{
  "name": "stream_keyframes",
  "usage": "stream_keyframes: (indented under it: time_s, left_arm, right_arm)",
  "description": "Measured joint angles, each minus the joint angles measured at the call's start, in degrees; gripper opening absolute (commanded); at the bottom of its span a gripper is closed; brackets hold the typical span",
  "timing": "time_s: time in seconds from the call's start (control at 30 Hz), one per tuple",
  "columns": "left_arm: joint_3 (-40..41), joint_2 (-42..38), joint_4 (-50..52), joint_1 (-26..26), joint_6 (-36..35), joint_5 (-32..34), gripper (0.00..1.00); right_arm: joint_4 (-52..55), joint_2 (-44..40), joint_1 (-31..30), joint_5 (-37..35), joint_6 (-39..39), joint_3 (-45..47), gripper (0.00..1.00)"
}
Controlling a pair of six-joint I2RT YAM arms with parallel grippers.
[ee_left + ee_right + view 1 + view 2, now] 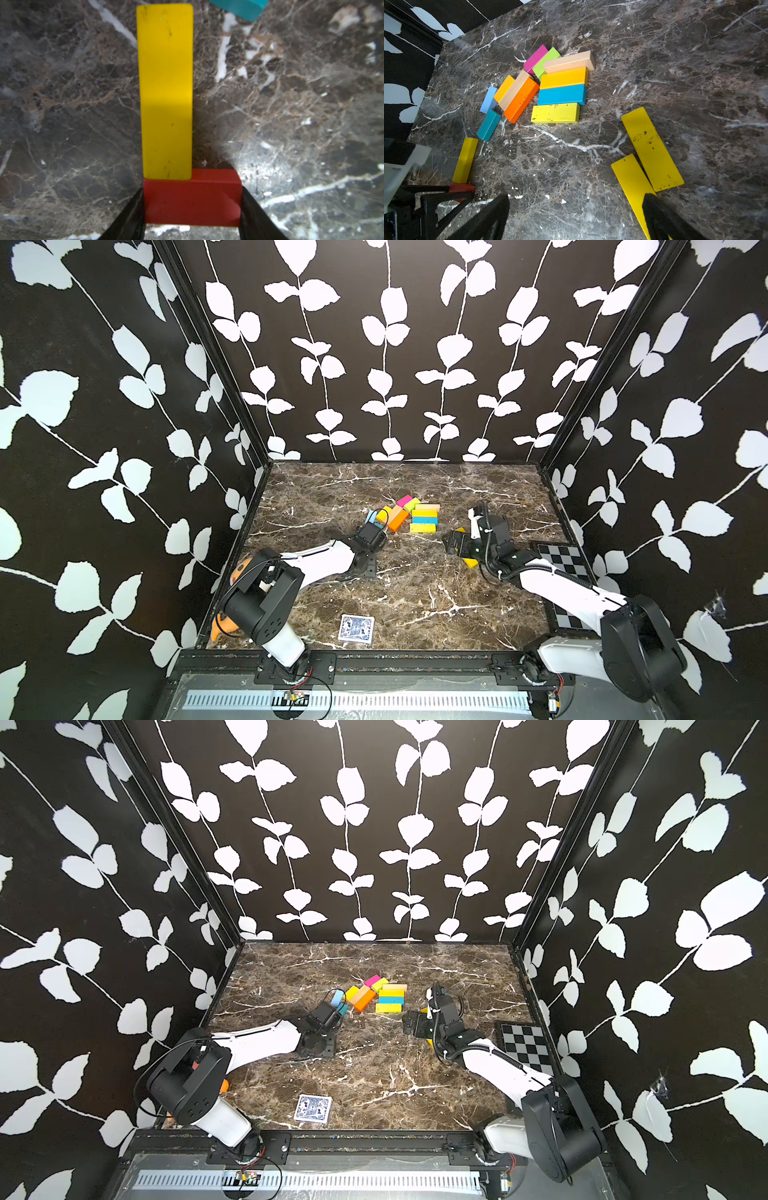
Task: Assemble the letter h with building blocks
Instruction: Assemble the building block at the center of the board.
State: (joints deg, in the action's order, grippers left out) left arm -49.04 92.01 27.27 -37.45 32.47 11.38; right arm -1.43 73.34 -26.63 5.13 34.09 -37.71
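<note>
surface: brown marble tabletop (415,593) | walls (357,377): black, white leaves | left gripper (192,207): clamps red block (193,193) | right gripper (576,207): spread wide

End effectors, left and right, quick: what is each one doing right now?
Left end effector: closed on the red block.
Right end effector: open wide, holding nothing.
</note>
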Motion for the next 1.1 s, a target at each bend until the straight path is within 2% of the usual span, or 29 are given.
stream_keyframes:
  time_s: [0.23,0.47,0.83,1.1]
  left_arm:
    - [-0.5,0.6,-0.5,0.1,-0.8,0.0,0.67]
    - [-0.5,0.7,-0.9,0.3,-0.8,0.0,0.77]
    - [-0.9,-2.0,0.3,0.3,-0.9,-0.2,0.84]
    - [-8.3,-3.4,0.3,2.1,-3.1,-0.2,0.86]
  right_arm:
    - [0.0,0.0,0.1,0.1,0.0,0.0,0.99]
    - [-0.1,0.0,0.1,0.3,0.0,0.0,0.99]
    - [-0.5,0.0,0.1,0.3,0.0,0.1,0.99]
    - [-1.0,0.0,0.1,0.9,0.0,0.2,0.99]
